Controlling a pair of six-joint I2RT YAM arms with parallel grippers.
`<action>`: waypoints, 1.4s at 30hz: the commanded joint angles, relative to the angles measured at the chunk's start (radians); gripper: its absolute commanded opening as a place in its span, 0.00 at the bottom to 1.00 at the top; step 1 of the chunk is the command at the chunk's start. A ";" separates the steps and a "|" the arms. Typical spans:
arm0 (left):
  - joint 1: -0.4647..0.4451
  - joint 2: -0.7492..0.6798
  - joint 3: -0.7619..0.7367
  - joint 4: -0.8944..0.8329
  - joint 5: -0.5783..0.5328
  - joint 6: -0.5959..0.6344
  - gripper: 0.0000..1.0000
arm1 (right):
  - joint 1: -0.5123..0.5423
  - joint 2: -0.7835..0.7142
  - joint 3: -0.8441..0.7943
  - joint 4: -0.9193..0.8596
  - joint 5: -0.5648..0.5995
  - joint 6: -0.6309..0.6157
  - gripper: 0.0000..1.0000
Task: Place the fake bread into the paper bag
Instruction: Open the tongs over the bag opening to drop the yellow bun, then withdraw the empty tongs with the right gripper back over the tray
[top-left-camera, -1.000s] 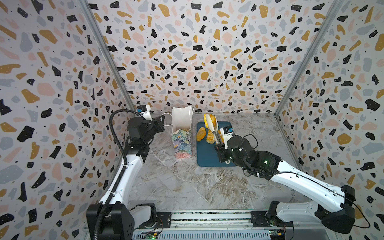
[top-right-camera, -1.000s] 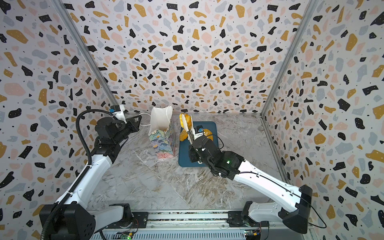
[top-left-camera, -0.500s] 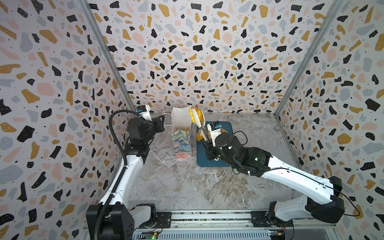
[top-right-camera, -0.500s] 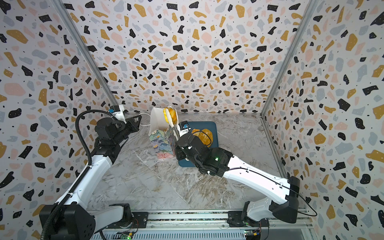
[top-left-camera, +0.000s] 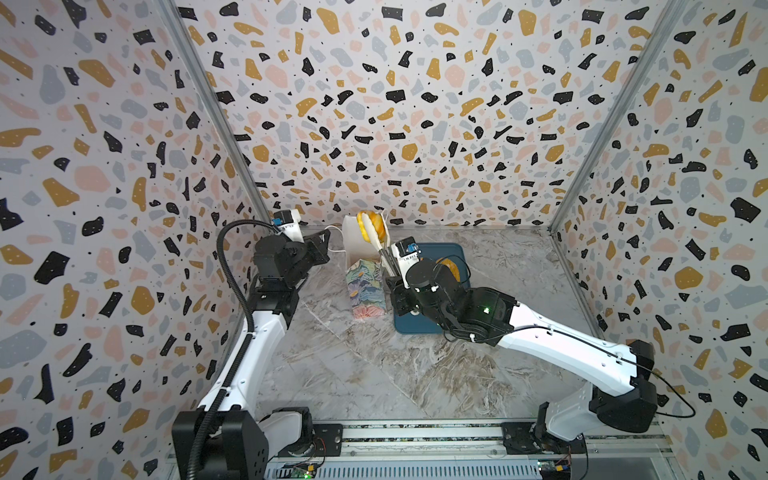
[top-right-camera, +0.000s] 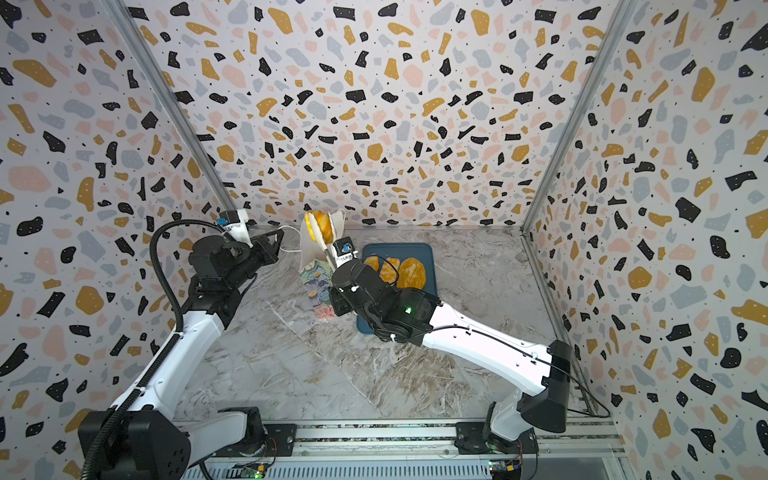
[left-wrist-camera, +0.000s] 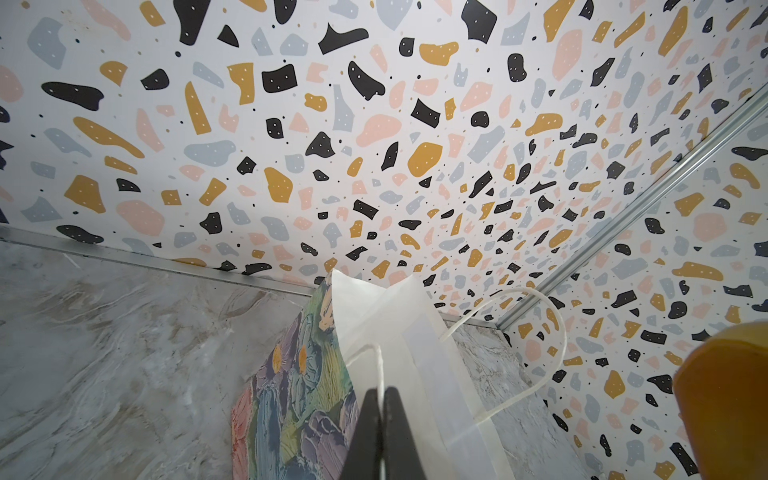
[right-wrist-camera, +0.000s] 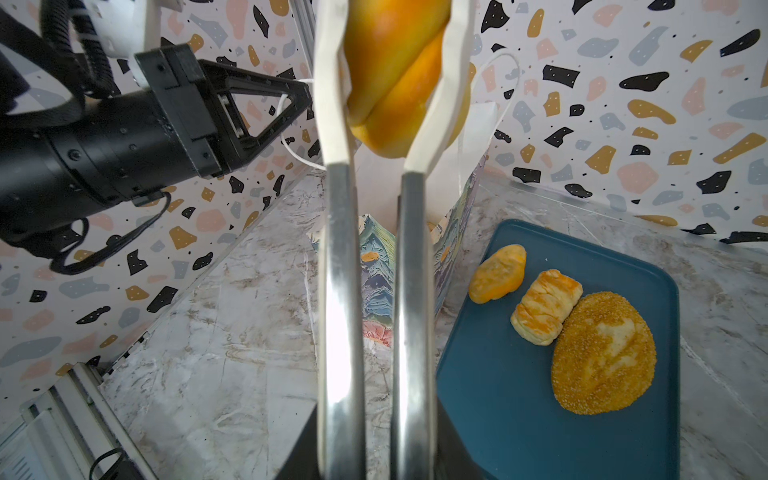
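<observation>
Terrazzo-print walls (top-left-camera: 374, 104) boxed in three sides of a grey marble-look tabletop (top-left-camera: 374, 374). Count: two arms, one bag, one pair of tongs, one tray, four breads visible. Far left, the left gripper (top-left-camera: 326, 243) had its black fingers (left-wrist-camera: 368, 415) pressed together on a thin white cord handle (left-wrist-camera: 376, 361) of the paper bag (top-left-camera: 365, 286). The bag stood near the back wall, floral paint outside, plain white inside, mouth open, and its second handle (left-wrist-camera: 557, 332) hung loose. At the mouth was the held bread (top-left-camera: 370, 226), a glossy golden-orange twisted roll, pinched between the white tips of the metal tongs (right-wrist-camera: 338, 291). Couldn't tell from either top view whether it had passed below the rim. The right gripper (top-left-camera: 394, 279) was clamped around the tongs' lower end, just right of the bag. Further right, the dark-blue tray (right-wrist-camera: 519, 415) lay flat beside the bag with three breads in a row: a small orange roll (right-wrist-camera: 496, 274), a pale plaited pastry (right-wrist-camera: 544, 305) and a larger seeded oval loaf (right-wrist-camera: 602, 353).
</observation>
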 joint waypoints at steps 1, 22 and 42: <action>-0.004 -0.015 -0.010 0.056 0.018 -0.012 0.00 | 0.005 -0.006 0.071 0.012 0.025 -0.040 0.26; -0.004 -0.030 -0.021 0.088 0.007 -0.008 0.00 | -0.005 0.309 0.369 -0.167 0.109 -0.147 0.32; -0.004 -0.039 -0.019 0.069 -0.017 0.012 0.00 | -0.043 0.247 0.325 -0.202 0.096 -0.107 0.54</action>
